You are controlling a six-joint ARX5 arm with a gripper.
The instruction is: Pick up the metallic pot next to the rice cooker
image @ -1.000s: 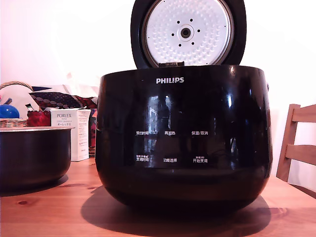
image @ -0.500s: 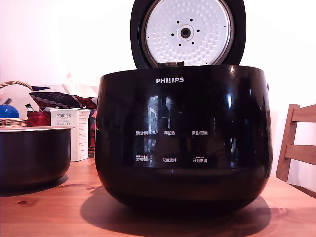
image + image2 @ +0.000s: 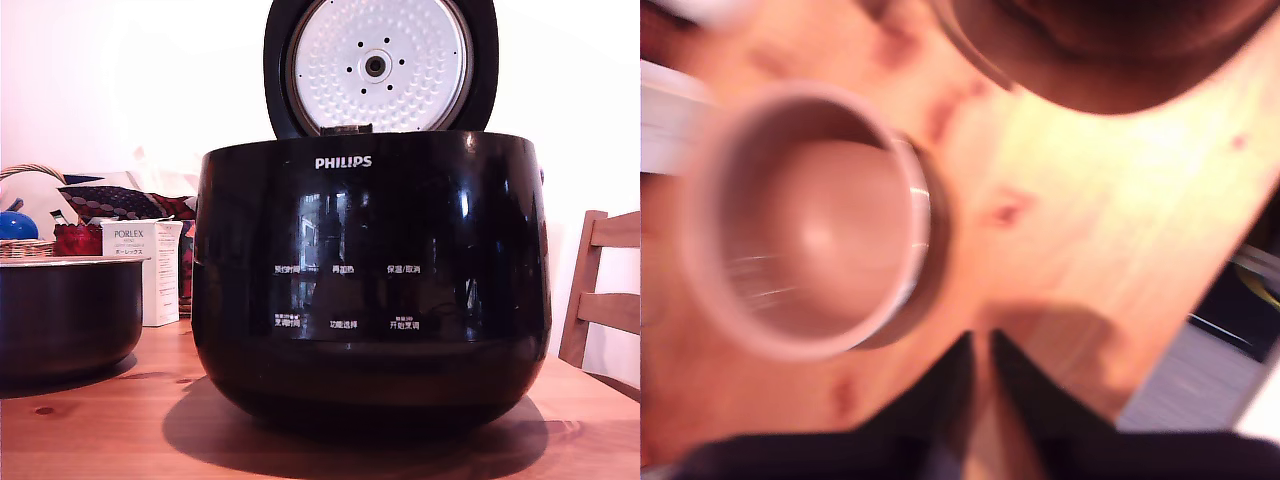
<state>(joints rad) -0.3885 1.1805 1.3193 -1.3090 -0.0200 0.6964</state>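
1 pot (image 3: 65,315), 1 cooker (image 3: 370,275), 1 box (image 3: 145,270)

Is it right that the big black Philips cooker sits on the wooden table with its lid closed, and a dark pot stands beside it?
Not quite: the lid is open, not closed. The exterior view shows it standing upright above the rice cooker, its dimpled silver inner plate facing the camera. The rest holds: the cooker sits on the wooden table, and the metallic pot stands beside it, at the exterior view's left.

Blurred gripper (image 3: 980,385): 2 dark, tapering fingers.
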